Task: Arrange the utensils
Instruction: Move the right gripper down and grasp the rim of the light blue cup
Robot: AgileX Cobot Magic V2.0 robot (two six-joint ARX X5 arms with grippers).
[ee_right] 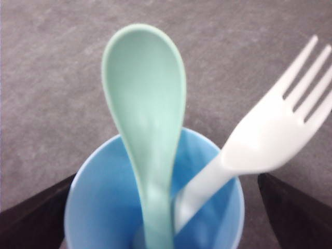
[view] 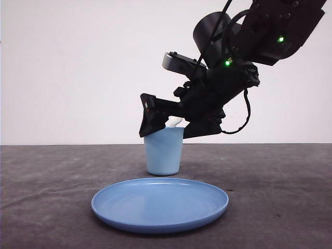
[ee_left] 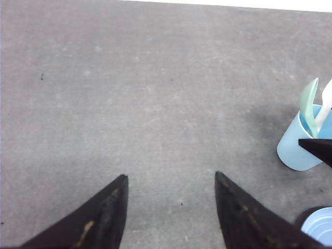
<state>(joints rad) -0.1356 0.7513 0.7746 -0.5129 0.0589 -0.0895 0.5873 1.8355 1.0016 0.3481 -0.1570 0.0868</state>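
Here, smooth mint spoon [ee_right: 145, 129] and white four-tined fork [ee_right: 270, 129] upright in glossy blue cup [ee_right: 104, 207], both claws [ee_right: 166, 218] [ee_left: 171, 207] spread.

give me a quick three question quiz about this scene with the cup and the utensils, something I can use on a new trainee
1. True or false: the spoon and the fork both stand in the cup, handles down.
2. Which is open over bare table, away from the cup? A) left gripper B) right gripper
3. Fill in: the plate holds ____ utensils.

Key
1. True: in the right wrist view both handles go down into the cup, spoon bowl and fork tines up.
2. A: its fingers are spread over grey table. The right gripper sits open at the cup's rim.
3. No: the plate lies bare in front of the cup.
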